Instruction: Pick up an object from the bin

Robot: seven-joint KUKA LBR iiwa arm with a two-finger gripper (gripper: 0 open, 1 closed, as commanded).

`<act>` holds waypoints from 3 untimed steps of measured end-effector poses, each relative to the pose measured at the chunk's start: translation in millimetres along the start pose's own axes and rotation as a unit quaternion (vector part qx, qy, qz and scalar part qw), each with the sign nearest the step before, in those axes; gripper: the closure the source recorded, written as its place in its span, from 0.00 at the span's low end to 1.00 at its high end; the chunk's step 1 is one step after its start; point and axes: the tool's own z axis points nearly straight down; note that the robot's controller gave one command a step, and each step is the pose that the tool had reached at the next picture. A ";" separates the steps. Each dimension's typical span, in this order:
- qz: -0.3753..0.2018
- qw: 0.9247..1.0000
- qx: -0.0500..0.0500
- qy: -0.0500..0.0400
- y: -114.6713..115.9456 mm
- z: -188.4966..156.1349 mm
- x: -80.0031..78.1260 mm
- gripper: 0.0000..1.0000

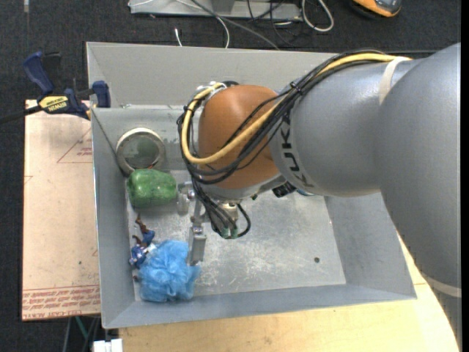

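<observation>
Hanging low in the grey metal bin's point(220, 308) lower left, the gripper point(196, 255) sits just beside a fluffy light-blue wad point(167, 273).
Whether the claw is spread or pressed together cannot be told.

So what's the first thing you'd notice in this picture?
The big grey arm with its orange cover, reaching in from the right across the bin. Next, the fluffy blue bundle in the bin's lower-left corner, right beside the gripper, and a green lump further back by a round silver tin.

Arm point(352, 130) hides bin point(256, 303) middle; small dark thing point(140, 243) unidentifiable.
</observation>
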 end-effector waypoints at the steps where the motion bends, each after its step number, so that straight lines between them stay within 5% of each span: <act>1: 0.003 1.000 -0.001 -0.003 -1.2 -4.7 -1.8 0.00; 2: -0.081 0.997 0.002 -0.016 62.1 80.7 29.4 0.00; 3: -0.300 0.954 0.000 -0.008 60.5 22.7 46.7 0.00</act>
